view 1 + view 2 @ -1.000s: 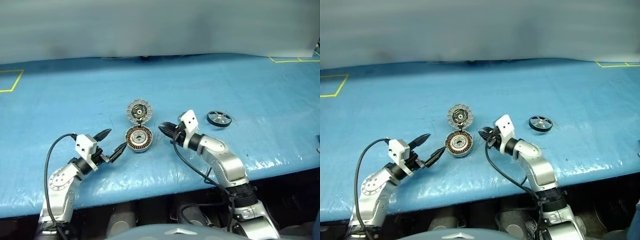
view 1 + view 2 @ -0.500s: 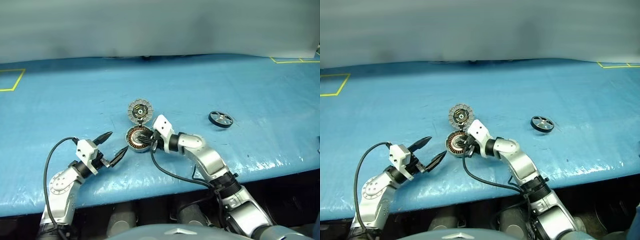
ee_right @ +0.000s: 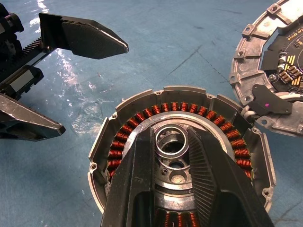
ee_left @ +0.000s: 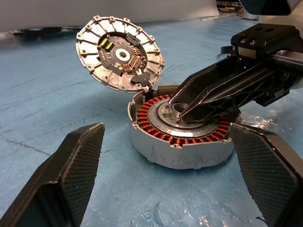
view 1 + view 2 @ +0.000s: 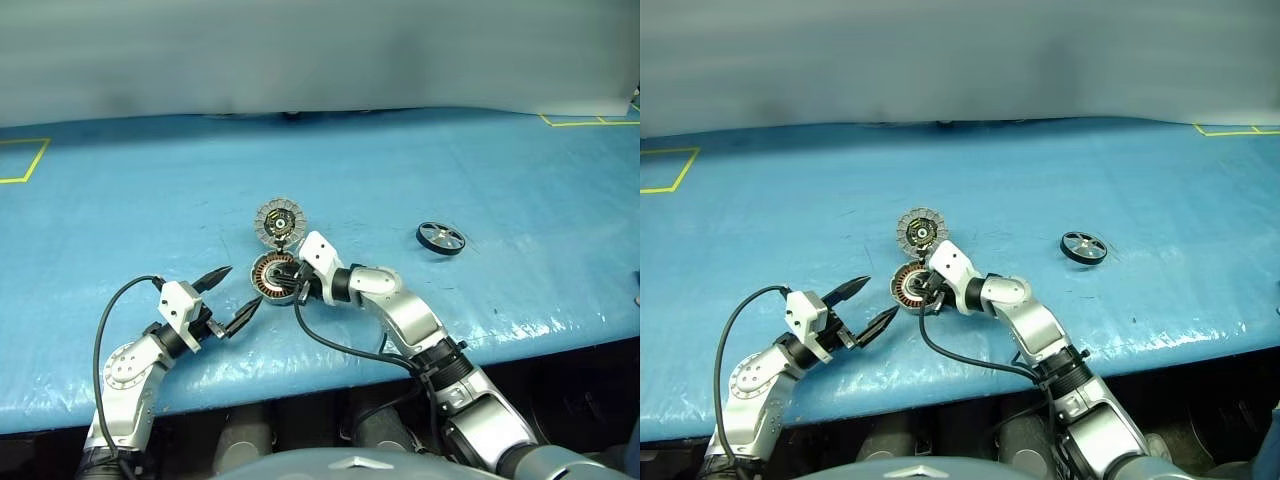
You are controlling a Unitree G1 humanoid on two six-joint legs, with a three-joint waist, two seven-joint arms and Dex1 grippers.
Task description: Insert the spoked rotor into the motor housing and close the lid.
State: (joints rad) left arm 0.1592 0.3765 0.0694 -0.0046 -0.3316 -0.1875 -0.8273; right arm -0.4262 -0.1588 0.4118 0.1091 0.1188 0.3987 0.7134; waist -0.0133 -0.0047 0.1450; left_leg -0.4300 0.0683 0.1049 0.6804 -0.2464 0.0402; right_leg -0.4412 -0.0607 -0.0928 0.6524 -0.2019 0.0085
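The motor housing (image 4: 180, 152), a silver cup with copper windings, lies on the blue table. Its lid (image 5: 278, 221) stands open at the far rim, ribbed inner face showing. My right gripper (image 5: 284, 281) reaches in from the right and hovers over the housing's centre hub. It is slightly open, the hub's small ring between its fingertips. My left gripper (image 5: 243, 287) is wide open, level, just left of the housing and apart from it, holding nothing.
A black wheel with silver spokes (image 5: 439, 237) lies on the table to the right of the housing. Yellow tape marks (image 5: 22, 160) sit at the far left and far right corners. The table's front edge runs close below both arms.
My right gripper has swung left from beside the housing to over its hub, staying slightly open. The left gripper has kept its place and stays open.
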